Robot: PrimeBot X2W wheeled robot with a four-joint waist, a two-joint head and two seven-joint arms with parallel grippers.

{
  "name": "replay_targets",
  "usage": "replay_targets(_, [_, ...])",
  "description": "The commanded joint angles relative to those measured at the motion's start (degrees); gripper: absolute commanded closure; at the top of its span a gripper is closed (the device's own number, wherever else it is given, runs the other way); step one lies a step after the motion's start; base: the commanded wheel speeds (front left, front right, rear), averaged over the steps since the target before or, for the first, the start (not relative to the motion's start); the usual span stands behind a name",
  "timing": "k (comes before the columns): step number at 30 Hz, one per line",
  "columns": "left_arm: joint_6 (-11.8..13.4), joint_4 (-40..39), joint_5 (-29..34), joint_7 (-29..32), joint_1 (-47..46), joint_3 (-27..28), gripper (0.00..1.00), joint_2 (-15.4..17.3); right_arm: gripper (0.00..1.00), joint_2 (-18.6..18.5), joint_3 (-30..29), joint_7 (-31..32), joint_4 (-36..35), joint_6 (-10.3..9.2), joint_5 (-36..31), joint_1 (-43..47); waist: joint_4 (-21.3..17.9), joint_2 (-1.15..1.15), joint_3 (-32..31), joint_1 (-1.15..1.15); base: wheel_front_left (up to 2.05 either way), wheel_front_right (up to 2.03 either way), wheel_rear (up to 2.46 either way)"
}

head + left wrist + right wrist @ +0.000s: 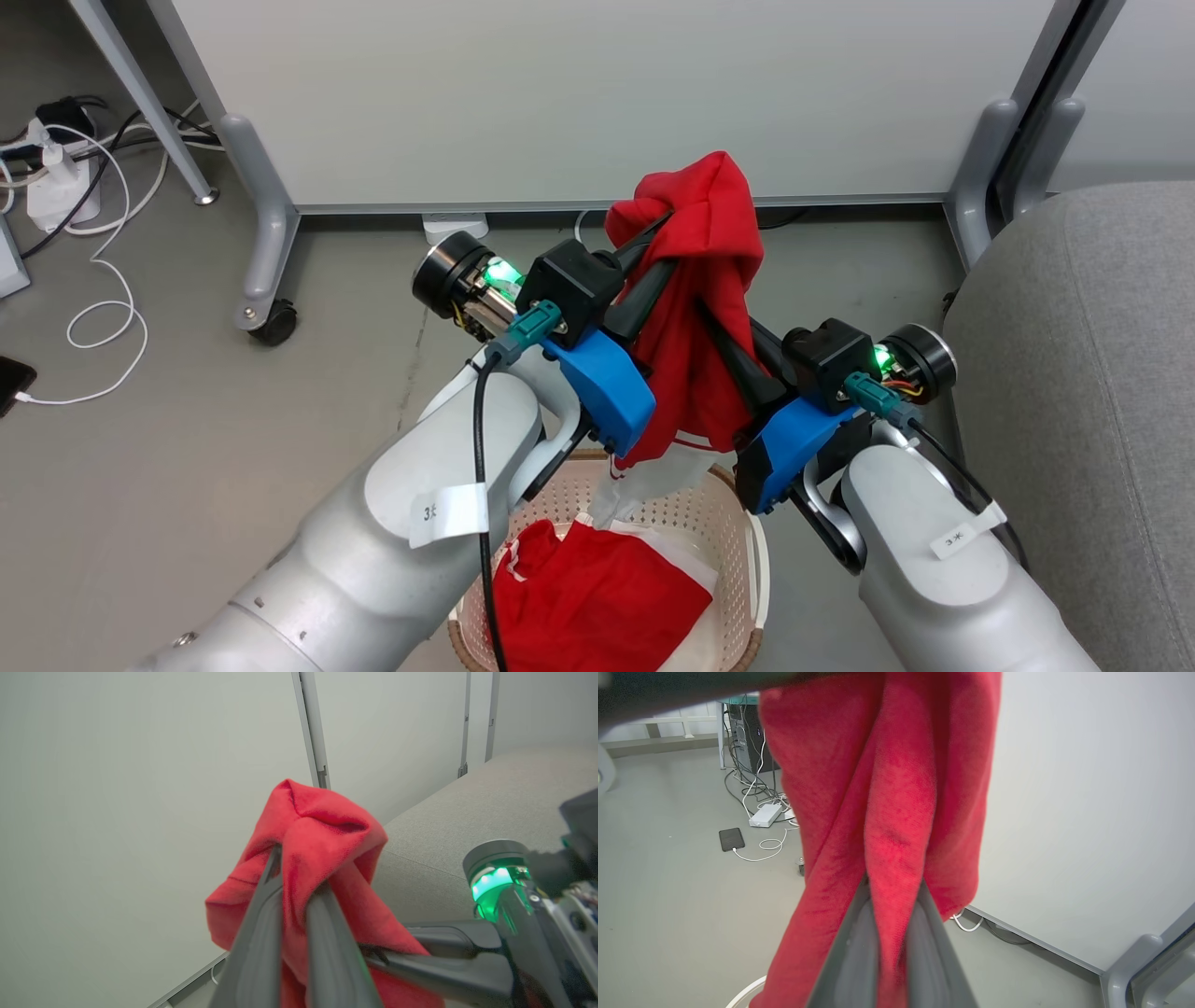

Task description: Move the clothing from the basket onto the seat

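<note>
One red piece of clothing (695, 280) hangs lifted above the basket (738, 523), pinched from both sides. My left gripper (661, 231) is shut on its bunched top, seen close up in the left wrist view as the gripper (294, 858) with the clothing (322, 830) draped over it. My right gripper (709, 317) is shut on a lower fold; in the right wrist view the gripper (892, 886) has the clothing (887, 788) between its fingers. White trim dangles down to the basket. A second red piece of clothing (597, 597) lies in the basket. The grey seat (1074, 373) is to the right.
A white partition panel (607, 93) on grey legs with a caster (273, 322) stands behind. A power strip (58, 191), white cables and a dark phone (11, 383) lie on the floor at the left. Another partition leg (980, 177) stands by the seat.
</note>
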Motion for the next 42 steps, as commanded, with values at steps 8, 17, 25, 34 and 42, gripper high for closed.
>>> replay_targets(8, [-0.3, 0.8, -0.3, -0.6, -1.1, -0.3, 1.0, 0.2, 1.0, -0.1, -0.4, -0.1, -0.4, 0.01, 0.2, -0.7, -0.2, 0.0, 0.3, 0.0, 0.0, 0.0, 0.0])
replay_targets(17, [0.0, 2.2, -0.4, -0.6, -1.2, -0.7, 0.0, 0.1, 1.0, -0.1, -0.6, -0.1, -1.0, 0.01, 1.1, -0.3, -0.4, 0.0, 0.6, 0.0, 0.0, 0.0, 0.0])
replay_targets(25, [0.5, 2.7, -0.3, -1.0, -1.0, -0.8, 0.0, 0.1, 1.0, -0.1, -2.1, -0.1, -2.0, 0.01, 1.7, 0.1, -0.8, 0.0, 1.1, 0.0, 0.0, 0.0, 0.0])
replay_targets(34, [1.0, 1.2, 0.1, -1.2, -0.7, -0.6, 0.0, 0.9, 1.0, -0.1, -6.5, -0.1, -5.6, 0.01, 1.2, 1.4, -4.2, 0.0, 3.0, 0.0, 0.0, 0.0, 0.0])
replay_targets(42, [1.2, -0.5, 0.7, -1.4, 0.6, -1.0, 0.0, 1.6, 1.0, -0.1, -12.0, -0.1, -10.2, 0.01, -0.1, 3.2, -8.7, 0.0, 5.1, 0.0, 0.0, 0.0, 0.0])
